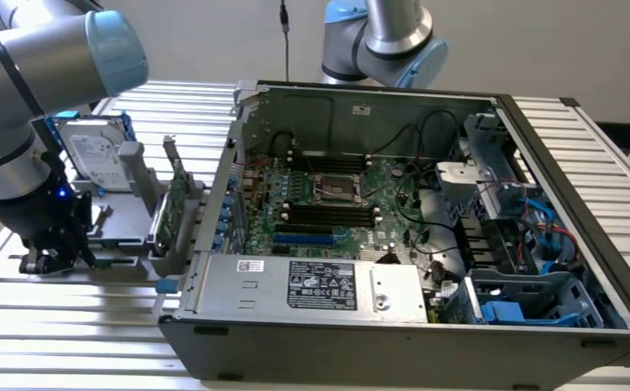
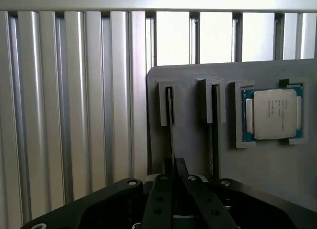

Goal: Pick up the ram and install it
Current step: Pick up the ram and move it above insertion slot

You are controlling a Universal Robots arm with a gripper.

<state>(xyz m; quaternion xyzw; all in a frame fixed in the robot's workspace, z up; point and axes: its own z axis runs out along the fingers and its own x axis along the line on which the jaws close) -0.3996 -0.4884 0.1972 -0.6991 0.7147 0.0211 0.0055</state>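
**Spotter:** Exterior view, what have you got?
**Me:** My pincer (image 1: 59, 259) sits low at the gray holder (image 1: 113, 213), on the exterior view's left beside the open computer case (image 1: 402, 326). The arm leaves the pincer's fingers in sight.
**Spotter:** Wrist view?
**Me:** The pincer (image 2: 174, 178) pinches the ram (image 2: 171, 125), edge-on in its holder slot. Pad contact is lost in shadow. A skewed hold could jam it on lifting, I reckon.
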